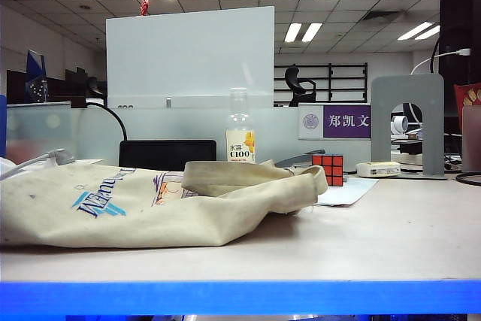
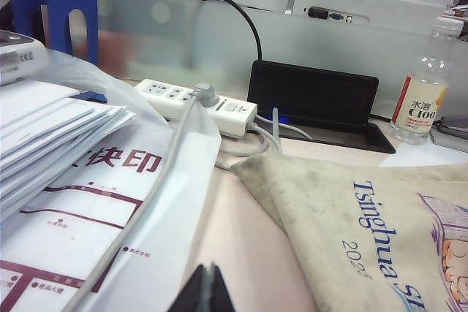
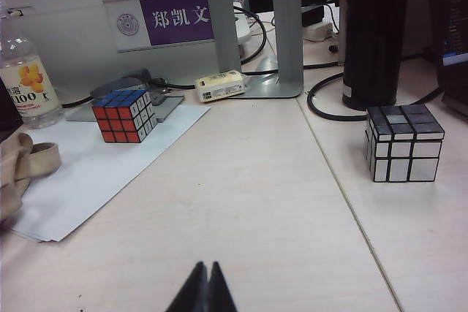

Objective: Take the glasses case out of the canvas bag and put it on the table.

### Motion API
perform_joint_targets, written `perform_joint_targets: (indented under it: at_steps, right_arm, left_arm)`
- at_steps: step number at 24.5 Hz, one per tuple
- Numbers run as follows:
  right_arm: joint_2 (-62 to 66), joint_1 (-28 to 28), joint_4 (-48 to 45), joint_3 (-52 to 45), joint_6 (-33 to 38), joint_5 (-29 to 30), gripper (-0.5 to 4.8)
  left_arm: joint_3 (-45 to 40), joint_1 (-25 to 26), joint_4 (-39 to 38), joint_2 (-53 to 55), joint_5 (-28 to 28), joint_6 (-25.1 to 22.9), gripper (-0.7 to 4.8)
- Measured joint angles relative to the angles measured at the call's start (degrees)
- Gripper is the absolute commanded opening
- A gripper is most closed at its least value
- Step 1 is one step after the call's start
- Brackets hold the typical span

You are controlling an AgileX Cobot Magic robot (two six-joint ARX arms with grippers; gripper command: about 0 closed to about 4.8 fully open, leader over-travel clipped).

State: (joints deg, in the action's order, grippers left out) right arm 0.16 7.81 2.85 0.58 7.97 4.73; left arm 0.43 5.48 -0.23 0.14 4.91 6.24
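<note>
The floppy cream canvas bag (image 1: 150, 208) with blue lettering lies flat on the left half of the pale off-white table (image 1: 391, 231), its strap handles folded toward the middle. The blue-and-white glasses case is not visible in any view.

The left gripper (image 2: 207, 291) is clenched, its dark fingers pressed together and holding nothing; the bag lies just beyond it, to its right.

The right gripper (image 3: 204, 290) is likewise clenched and empty above bare tabletop. The bag's handle (image 3: 25, 166) lies to its far left, near a multicoloured Rubik's cube (image 3: 123, 115) on white paper (image 3: 95, 173). A silver mirror cube (image 3: 404, 142) stands far right.
</note>
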Motion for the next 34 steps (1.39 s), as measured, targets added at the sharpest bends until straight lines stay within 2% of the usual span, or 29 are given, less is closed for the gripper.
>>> perform_joint_targets:
  at_steps: [7,8,10,12,15,18,19,20,21,22,23,26,28,31,34]
  right_arm:
    - [0.0,0.0,1.86,0.0,0.26,0.0,-0.07]
    - [0.0,0.0,1.84,0.0,1.66,0.0,-0.07]
    - [0.0,0.0,1.81,0.0,4.85,0.02,-0.07]
    - [0.0,0.0,2.03,0.17,7.98,0.7,-0.07]
    - [0.0,0.0,2.23,1.9,11.56,3.15,-0.07]
    - [0.0,-0.09,2.23,3.39,15.98,5.75,-0.07]
    - [0.0,-0.11,2.23,3.43,17.25,5.81,-0.07]
    - [0.0,-0.09,2.23,3.54,19.17,5.97,-0.07]
    - [0.0,-0.09,2.25,3.58,20.46,6.12,-0.07]
    - [0.0,-0.09,2.29,3.58,22.56,7.63,-0.07]
    - [0.0,-0.09,2.21,3.61,23.23,8.9,-0.07]
    - [0.0,-0.11,1.75,3.63,27.06,13.66,-0.07]
    - [0.0,-0.31,0.9,3.65,29.22,15.5,-0.07]
    - [0.0,-4.35,0.46,3.69,29.99,15.67,-0.07]
    - [0.0,-8.0,0.07,3.69,29.66,15.69,-0.07]
  left_arm:
    - [0.0,0.0,-0.02,0.0,-0.61,0.2,-0.05]
    - [0.0,0.0,-0.02,0.0,-0.39,1.97,-0.05]
    - [0.42,-0.07,-0.02,0.11,4.28,7.02,-0.05]
    - [4.31,-2.23,0.09,2.75,6.71,7.23,-0.05]
    - [13.79,-7.82,3.34,15.98,2.05,6.16,-0.05]
    - [28.06,-18.45,6.25,44.89,0.83,6.01,-0.05]
    - [32.85,-20.85,5.99,51.95,0.9,5.51,0.3]
    - [42.53,-24.74,5.6,65.2,2.43,3.23,1.06]
    - [47.67,-26.51,4.24,71.28,3.39,2.34,2.58]
    - [56.19,-28.92,-0.15,80.11,4.81,1.86,3.18]
    - [60.81,-29.94,-2.14,84.85,5.35,1.53,3.38]
    - [83.6,-32.81,-21.29,102.75,5.64,-0.26,3.39]
    - [93.39,-32.87,-35.91,110.12,4.42,-0.33,3.4]
    - [96.0,-32.72,-50.36,114.09,-1.62,-2.47,3.41]
    - [96.08,-32.72,-60.02,114.16,-2.14,-3.08,3.41]
